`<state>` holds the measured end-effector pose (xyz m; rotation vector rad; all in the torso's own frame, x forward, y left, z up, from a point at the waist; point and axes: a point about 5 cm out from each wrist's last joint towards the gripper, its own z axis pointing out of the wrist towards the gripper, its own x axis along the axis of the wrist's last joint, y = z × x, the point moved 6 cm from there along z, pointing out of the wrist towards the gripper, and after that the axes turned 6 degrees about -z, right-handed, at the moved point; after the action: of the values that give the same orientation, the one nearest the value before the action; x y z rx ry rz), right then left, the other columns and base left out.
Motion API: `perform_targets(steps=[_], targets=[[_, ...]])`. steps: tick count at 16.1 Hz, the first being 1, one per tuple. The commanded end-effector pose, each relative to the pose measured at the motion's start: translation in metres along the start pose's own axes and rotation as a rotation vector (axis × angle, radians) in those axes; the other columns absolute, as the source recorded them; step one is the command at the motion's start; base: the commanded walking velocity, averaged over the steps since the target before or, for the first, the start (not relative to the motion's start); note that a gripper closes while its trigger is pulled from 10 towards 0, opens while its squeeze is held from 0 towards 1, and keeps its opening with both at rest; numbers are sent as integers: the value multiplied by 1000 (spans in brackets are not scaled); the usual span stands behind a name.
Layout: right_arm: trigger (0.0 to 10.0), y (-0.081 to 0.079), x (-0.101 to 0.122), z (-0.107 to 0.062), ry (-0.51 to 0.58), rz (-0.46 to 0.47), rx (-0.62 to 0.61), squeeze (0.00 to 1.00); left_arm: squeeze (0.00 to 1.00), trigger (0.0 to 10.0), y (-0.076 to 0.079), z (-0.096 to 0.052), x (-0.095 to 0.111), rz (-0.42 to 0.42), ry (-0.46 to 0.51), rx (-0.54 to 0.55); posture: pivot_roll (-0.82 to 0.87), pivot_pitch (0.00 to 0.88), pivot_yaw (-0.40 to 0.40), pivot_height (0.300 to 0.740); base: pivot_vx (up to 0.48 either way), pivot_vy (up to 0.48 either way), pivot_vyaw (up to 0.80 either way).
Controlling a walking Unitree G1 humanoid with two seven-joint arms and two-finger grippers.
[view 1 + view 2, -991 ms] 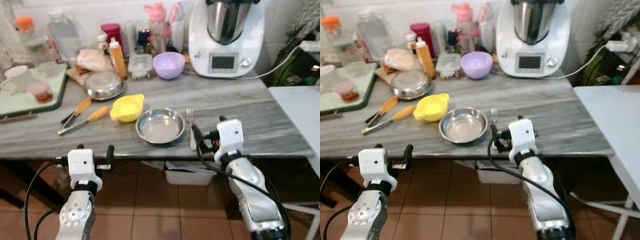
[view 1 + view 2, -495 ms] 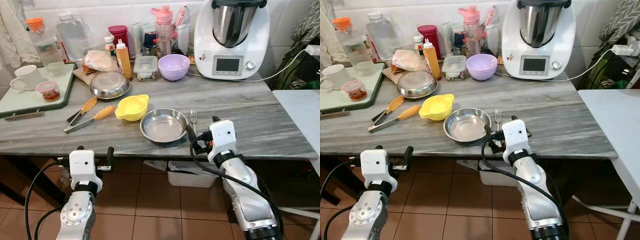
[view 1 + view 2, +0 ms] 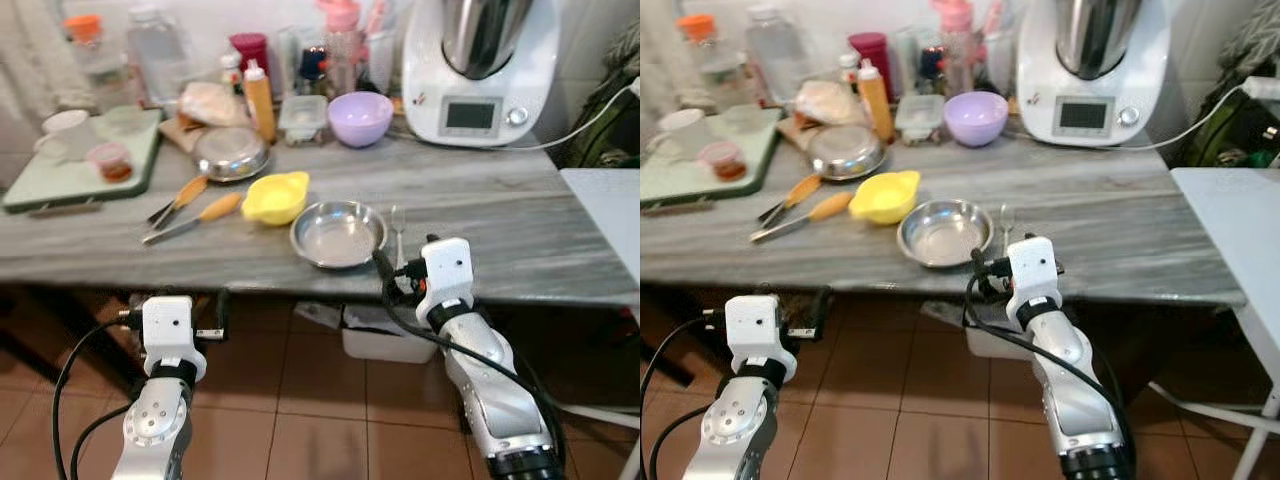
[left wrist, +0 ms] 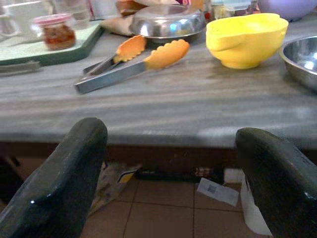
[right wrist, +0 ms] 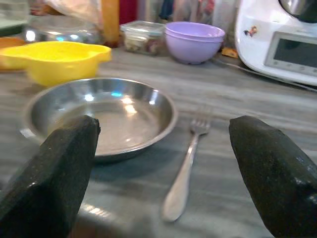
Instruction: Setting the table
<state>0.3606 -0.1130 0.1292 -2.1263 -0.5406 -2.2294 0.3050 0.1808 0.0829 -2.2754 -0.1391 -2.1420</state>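
The top of the white kitchen machine (image 3: 487,62) is running off the picture's upper edge, the bottles (image 3: 150,50) at the wall are showing blurred, and the right wrist (image 3: 445,275) is covering the fork (image 5: 185,168) handle's end

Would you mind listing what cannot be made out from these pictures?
- Fork: in the left eye view its handle end is hidden behind the right gripper.
- Jar contents: blurred in the left wrist view, too small in the eye views.
- Bottles at the wall: labels blurred, the pink one's top cut off by the top edge in the left eye view.
- Appliance: its top is cut off in the right eye view.
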Motion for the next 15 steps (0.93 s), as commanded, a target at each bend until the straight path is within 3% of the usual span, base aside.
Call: perform_targets(steps=[1, 11, 15], targets=[[10000, -1, 3, 2, 7, 11, 5, 0, 0, 10000, -3, 1, -1, 15, -8, 11, -110, 0, 91, 740, -244, 0, 0], [10000, -4, -2, 3, -16, 40, 3, 0, 0, 10000, -4, -1, -2, 25, -9, 19, -92, 0, 72, 740, -252, 0, 0], [10000, 7, -7, 5, -47, 32, -7, 0, 0, 10000, -4, -5, -5, 33, -15, 22, -78, 0, 51, 740, -267, 0, 0]])
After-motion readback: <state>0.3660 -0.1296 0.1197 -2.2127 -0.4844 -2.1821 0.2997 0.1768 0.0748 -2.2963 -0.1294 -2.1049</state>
